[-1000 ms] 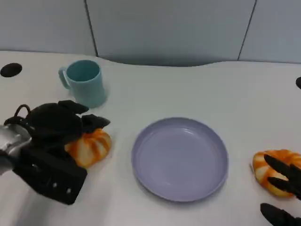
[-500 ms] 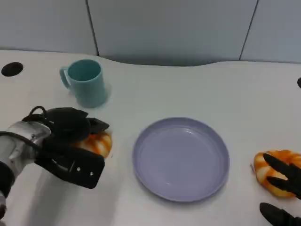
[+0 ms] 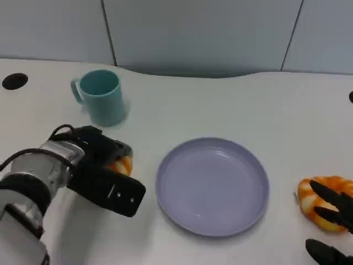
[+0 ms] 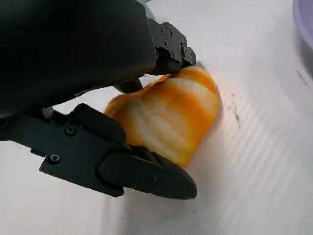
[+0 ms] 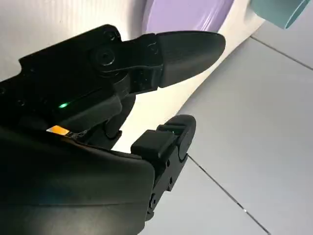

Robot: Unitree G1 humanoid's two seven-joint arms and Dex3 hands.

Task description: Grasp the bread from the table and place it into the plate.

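An orange-and-white striped bread (image 3: 123, 164) lies on the white table left of the lilac plate (image 3: 212, 186). My left hand (image 3: 105, 174) covers most of it. In the left wrist view the bread (image 4: 171, 115) sits between my black fingers (image 4: 168, 46) on one side and the thumb (image 4: 146, 171) on the other, both touching it. A second striped bread (image 3: 311, 200) lies at the right edge. My right hand (image 3: 331, 221) hovers over it with fingers spread and nothing between them, as in the right wrist view (image 5: 146, 98).
A teal mug (image 3: 102, 97) stands behind my left hand, near the back left. Dark round holes in the tabletop (image 3: 14, 81) sit at the far left and far right edges. The plate's rim (image 5: 190, 14) and the mug (image 5: 279, 12) also show in the right wrist view.
My left hand has come down and turned over the bread, closing its fingers around it; less of the bread shows. The silver forearm has come into view. The right hand is still.
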